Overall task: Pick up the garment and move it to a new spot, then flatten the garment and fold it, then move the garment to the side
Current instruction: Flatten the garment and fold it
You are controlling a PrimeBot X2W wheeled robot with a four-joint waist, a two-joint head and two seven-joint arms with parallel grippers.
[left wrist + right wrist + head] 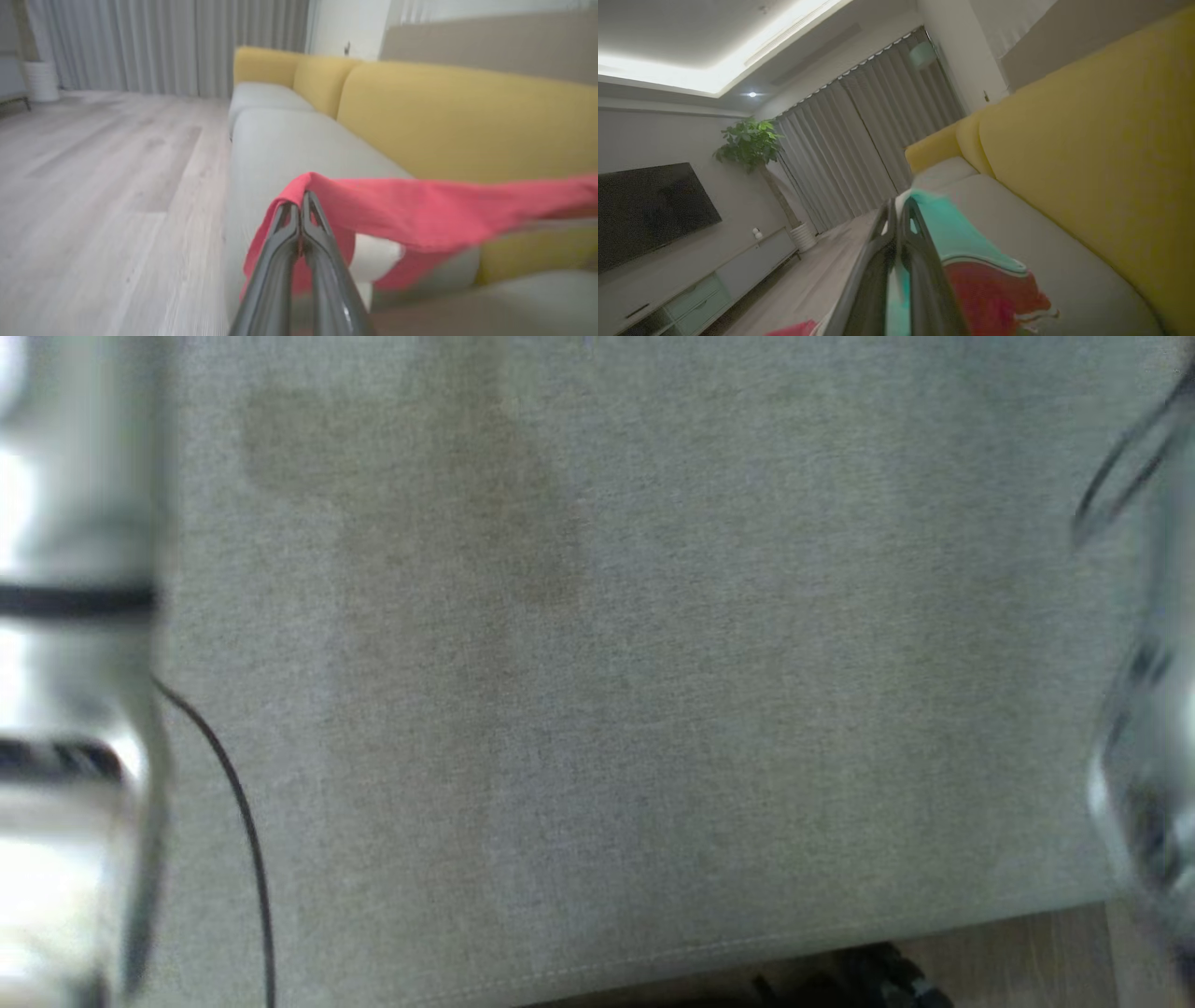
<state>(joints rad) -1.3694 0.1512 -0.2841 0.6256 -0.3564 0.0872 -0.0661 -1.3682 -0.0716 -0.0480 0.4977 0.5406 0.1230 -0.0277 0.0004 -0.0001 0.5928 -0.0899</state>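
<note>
Left hand (300, 200) pinching garment (420, 205), right hand (899, 203) likewise

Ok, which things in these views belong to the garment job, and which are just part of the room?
Job in hand:
- garment, lifted above the seat
- left gripper, shut on the garment
- right gripper, shut on the garment
- sofa seat

Just lying about:
- yellow back cushions
- curtains
- floor
- television
- plant
- cabinet

Wooden floor (93, 186) open beside the grey seat cushion (289, 149); yellow backrest (467, 121) walls the other side; red garment (420, 210) stretches across.
</note>
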